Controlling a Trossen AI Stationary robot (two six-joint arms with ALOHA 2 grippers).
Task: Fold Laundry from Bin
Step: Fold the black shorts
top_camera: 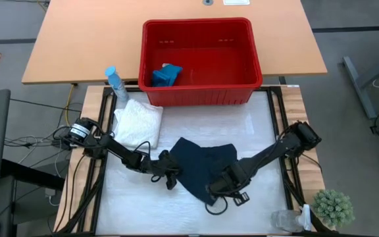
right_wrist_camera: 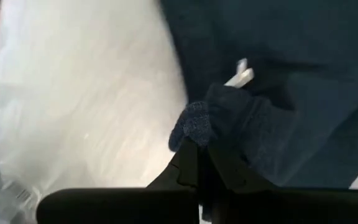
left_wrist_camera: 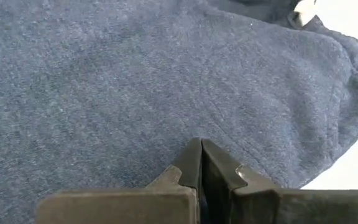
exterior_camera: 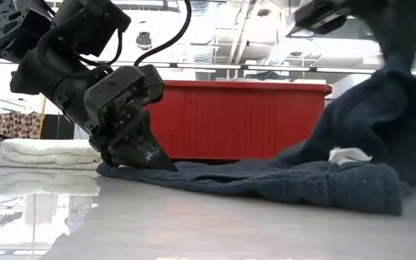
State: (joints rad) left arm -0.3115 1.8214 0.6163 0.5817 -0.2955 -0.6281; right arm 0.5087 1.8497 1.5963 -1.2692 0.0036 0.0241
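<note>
Navy cloth spread crosswise between both closed claws, right claw pinching its raised edge.

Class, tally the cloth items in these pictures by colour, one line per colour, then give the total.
White: 1, the folded white cloth on the table
Dark navy: 1, the navy cloth spread between the two arms
Teal-blue: 1, the teal cloth inside the red bin
Total: 3
</note>
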